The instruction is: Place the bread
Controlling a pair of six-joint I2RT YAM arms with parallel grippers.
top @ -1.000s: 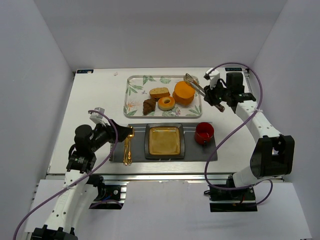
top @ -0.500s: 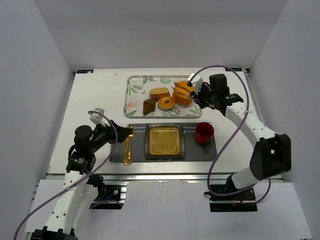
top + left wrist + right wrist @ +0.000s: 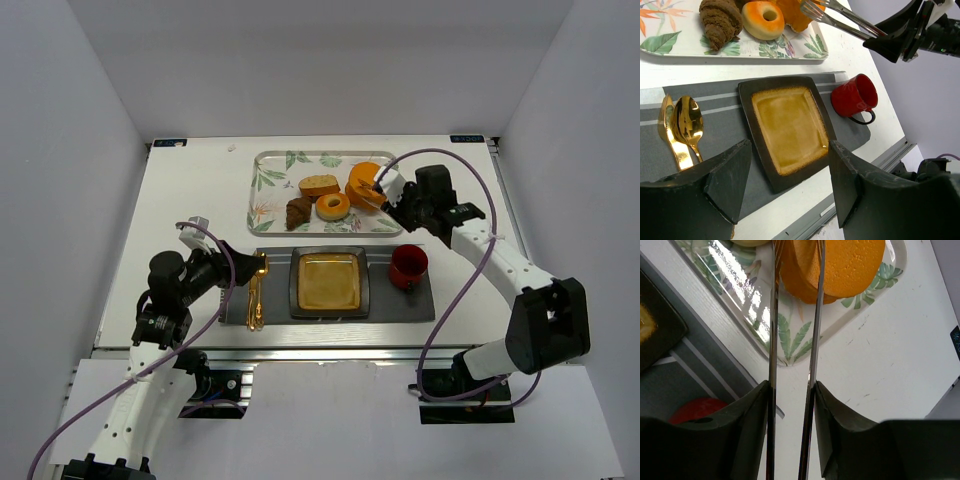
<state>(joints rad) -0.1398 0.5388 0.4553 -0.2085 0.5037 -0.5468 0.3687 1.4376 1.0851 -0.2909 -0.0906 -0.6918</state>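
Observation:
A leaf-patterned tray (image 3: 262,200) holds a sliced bread piece (image 3: 319,185), a glazed donut (image 3: 332,206), a brown croissant (image 3: 298,212) and a round orange bread (image 3: 366,185). My right gripper (image 3: 395,195) is shut on metal tongs (image 3: 773,315). The tong arms are apart and reach over the orange bread (image 3: 850,260); their tips run out of the wrist view. The tongs also show in the left wrist view (image 3: 840,17). A square brown plate (image 3: 327,280) lies on a grey mat. My left gripper (image 3: 790,147) is open and empty above the mat's left part.
A red cup (image 3: 408,266) stands on the mat right of the plate. A gold spoon and fork (image 3: 255,295) lie on the mat's left end, just under my left gripper (image 3: 240,268). White walls enclose the table on three sides.
My right gripper has moved left and down from beside the tray's far right corner, bringing the tongs over the orange bread. The left arm has not moved.

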